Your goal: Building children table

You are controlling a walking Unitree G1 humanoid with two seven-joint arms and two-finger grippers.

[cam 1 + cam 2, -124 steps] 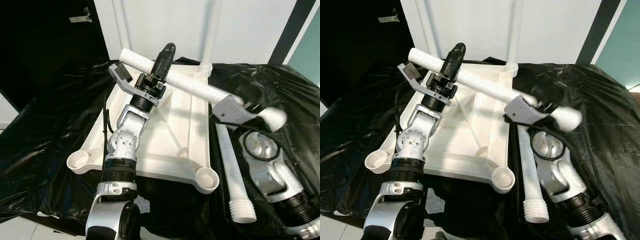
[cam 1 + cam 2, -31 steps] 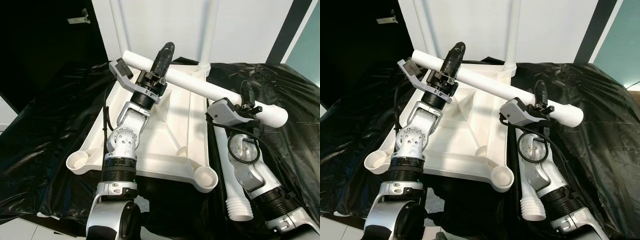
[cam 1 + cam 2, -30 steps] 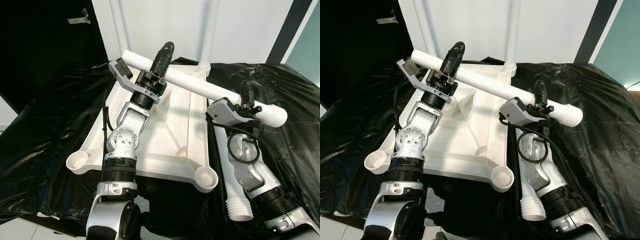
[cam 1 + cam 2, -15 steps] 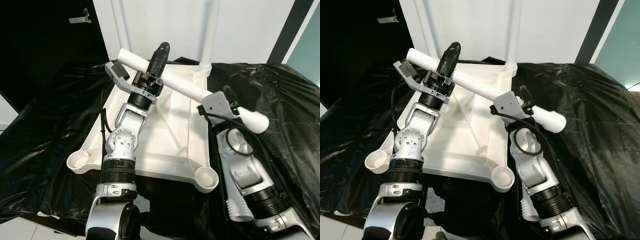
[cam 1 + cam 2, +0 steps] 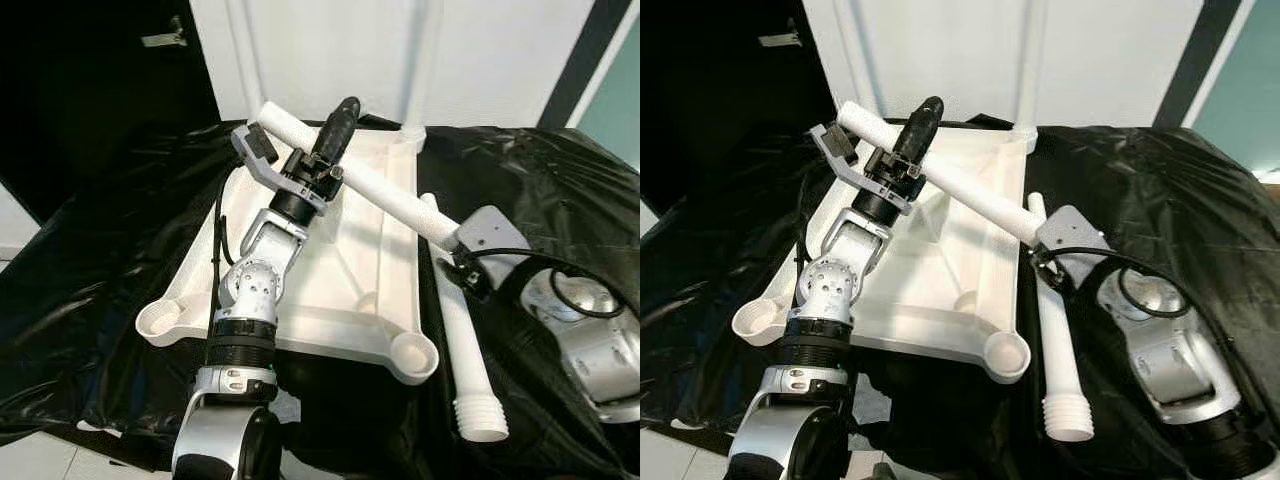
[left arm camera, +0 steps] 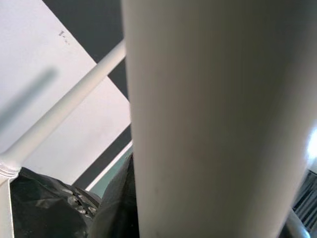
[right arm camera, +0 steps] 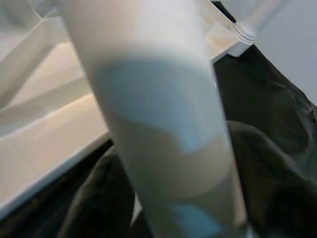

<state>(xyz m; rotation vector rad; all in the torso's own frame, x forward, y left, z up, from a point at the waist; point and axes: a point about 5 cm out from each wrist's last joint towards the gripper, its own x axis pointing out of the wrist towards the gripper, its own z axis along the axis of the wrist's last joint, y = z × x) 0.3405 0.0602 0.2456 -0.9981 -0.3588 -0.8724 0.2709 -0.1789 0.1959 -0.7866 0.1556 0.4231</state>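
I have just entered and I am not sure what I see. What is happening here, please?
A humanoid robot is assembling a white children's table. The tabletop lies upside down on black sheeting. The left gripper and the right gripper hold one white table leg across it. Another leg lies on the sheeting beside the tabletop, its threaded end nearest the robot.

Both eye views look down (steeply) on the upturned tabletop (image 5: 330,250); wrist views hug the leg (image 6: 218,119).
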